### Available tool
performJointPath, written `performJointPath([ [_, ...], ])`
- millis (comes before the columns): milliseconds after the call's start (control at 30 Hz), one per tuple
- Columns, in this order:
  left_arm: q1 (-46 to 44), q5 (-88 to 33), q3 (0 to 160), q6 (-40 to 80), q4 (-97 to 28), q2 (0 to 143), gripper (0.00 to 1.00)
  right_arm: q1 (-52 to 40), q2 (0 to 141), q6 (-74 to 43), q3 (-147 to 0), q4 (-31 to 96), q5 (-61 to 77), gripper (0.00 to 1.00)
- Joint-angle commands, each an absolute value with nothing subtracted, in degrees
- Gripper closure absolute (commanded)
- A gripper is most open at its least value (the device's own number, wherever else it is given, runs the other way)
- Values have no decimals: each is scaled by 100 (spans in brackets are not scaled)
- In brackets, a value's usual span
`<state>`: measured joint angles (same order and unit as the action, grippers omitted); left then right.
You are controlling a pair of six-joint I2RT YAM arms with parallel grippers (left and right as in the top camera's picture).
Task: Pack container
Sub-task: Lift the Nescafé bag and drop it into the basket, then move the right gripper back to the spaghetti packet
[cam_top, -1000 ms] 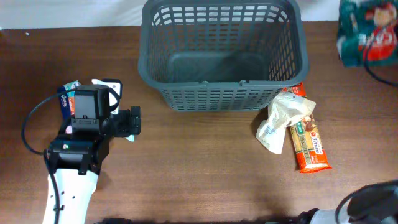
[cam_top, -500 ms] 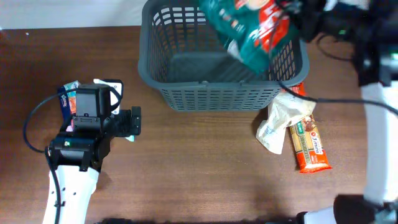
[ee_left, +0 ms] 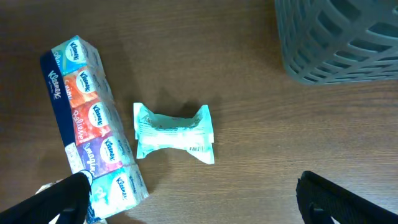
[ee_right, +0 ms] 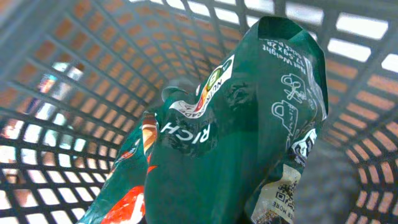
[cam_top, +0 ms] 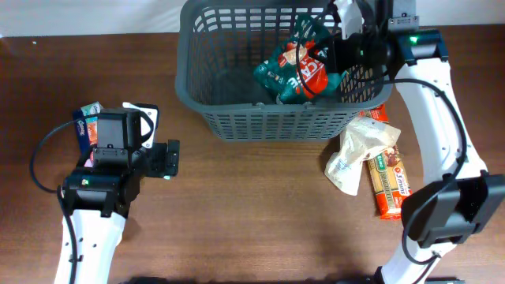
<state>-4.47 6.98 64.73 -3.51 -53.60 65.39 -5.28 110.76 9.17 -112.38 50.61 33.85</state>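
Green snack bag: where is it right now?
Overhead view: the green snack bag lies inside the container, in its right half, beside the right claw.

One basket [cam_top: 276, 124], five packets [cam_top: 304, 67] [cam_top: 355, 154] [cam_top: 392, 185] [ee_left: 87, 130] [ee_left: 175, 132].

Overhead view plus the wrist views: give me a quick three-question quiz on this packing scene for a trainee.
1. True or false: the green snack bag is within the walls of the container.
2. Which item lies right beside the Kleenex multipack? A: a mint-green tissue packet. B: a drinks can. C: a spoon.
3. Fill in: the white pouch and the orange snack packet sit outside the container on the robot's ____ side.

Key: 1 true; 2 A; 3 right.
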Motion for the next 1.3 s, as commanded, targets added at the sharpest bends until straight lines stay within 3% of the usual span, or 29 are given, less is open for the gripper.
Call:
performJointPath([
  [0, -423, 642, 6477, -484, -5374, 6563, 1, -572, 10912, 989, -11406, 4952, 3387, 96],
  [33, -423, 642, 6477, -484, -5374, 6563, 1, -572, 10912, 989, -11406, 4954, 3376, 87],
  [67, -423, 642, 6477, -484, -5371, 6563, 1, -572, 10912, 989, -11406, 4960, 3378, 58],
  [100, -423, 642, 6477, -484, -5371, 6563, 1, -572, 10912, 989, -11408, 4943, 3378, 19],
  [133, -423, 642, 6477, -486, -5369, 6563, 1, -572, 10910, 989, -11410, 4919, 3398, 1],
  [300, -421, 646, 6477, -486, -5367, 6563, 1, -572, 10890, 952, -11957, 4934, 3712, 1],
  [367, -421, 805, 6477, -486, -5369, 6563, 1, -554, 10844, 856, -12936, 5144, 3614, 1],
  [467, -421, 902, 6477, -552, -5367, 6563, 1, -340, 10768, 849, -14357, 5704, 2178, 1],
  [600, -412, 1181, 6477, -615, -5367, 6563, 1, 864, 10748, 259, -15736, 7360, -237, 1],
  [767, 128, 1354, 6477, -613, -5374, 6539, 1, 2436, 10822, -331, -15662, 9056, -567, 1],
  [967, 1278, 1046, 6477, -609, -5365, 5975, 1, 3472, 10595, -808, -14991, 9734, -172, 1],
  [1267, 1621, 917, 6219, -611, -5352, 5666, 1, 2917, 8888, -495, -10645, 9489, 215, 1],
])
